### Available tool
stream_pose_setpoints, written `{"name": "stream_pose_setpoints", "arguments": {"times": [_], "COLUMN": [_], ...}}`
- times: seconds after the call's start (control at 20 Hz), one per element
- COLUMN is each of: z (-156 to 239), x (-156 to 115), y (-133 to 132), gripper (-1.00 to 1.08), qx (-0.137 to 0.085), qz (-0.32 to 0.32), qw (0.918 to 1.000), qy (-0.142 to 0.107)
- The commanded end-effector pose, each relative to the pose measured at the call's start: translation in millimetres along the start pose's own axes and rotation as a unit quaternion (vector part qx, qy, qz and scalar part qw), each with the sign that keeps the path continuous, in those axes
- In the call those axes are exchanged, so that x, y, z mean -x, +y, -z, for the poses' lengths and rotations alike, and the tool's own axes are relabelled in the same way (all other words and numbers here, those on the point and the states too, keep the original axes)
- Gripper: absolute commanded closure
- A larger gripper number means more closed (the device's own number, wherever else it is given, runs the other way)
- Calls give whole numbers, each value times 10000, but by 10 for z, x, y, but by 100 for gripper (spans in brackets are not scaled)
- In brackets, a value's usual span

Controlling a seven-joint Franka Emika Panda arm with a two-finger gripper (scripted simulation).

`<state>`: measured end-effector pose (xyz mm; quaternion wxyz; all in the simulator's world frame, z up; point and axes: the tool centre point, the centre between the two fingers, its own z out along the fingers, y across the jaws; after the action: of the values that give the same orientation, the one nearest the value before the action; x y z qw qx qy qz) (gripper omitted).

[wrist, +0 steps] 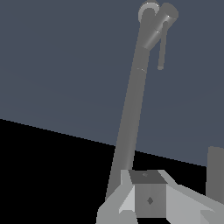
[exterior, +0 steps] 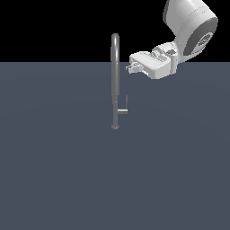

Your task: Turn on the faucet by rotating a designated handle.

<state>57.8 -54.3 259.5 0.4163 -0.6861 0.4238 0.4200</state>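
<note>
The faucet [exterior: 115, 85] is a tall slim grey pole with a curved gooseneck top, standing on a small round base on the dark grey floor. Its handle [exterior: 124, 108] is a short stub low on the pole, on the exterior view's right, with a thin blade pointing up. My gripper [exterior: 130, 68] hangs high up, just to the exterior view's right of the pole's upper part and well above the handle, touching nothing. Its fingers look close together, but I cannot tell their gap. The wrist view looks down along the pole [wrist: 131, 113] to the handle [wrist: 161, 30].
The flat dark grey floor [exterior: 54, 170] stretches all around the faucet, with black background beyond it. The white arm [exterior: 191, 27] comes in from the exterior view's upper right. Grey blocky parts [wrist: 148, 199] fill the near edge of the wrist view.
</note>
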Motion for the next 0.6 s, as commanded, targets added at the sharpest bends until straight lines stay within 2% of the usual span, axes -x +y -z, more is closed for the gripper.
{"name": "stream_pose_setpoints", "arguments": {"times": [0.0, 0.3, 0.55], "z": [-32, -143, -239], "x": [-226, -688, -953], "y": [-32, -66, -70], "gripper": [108, 108, 108], "qx": [-274, -835, -1159], "qz": [-262, -801, -1113], "qw": [9989, 9897, 9801], "qy": [-283, -846, -1169]}}
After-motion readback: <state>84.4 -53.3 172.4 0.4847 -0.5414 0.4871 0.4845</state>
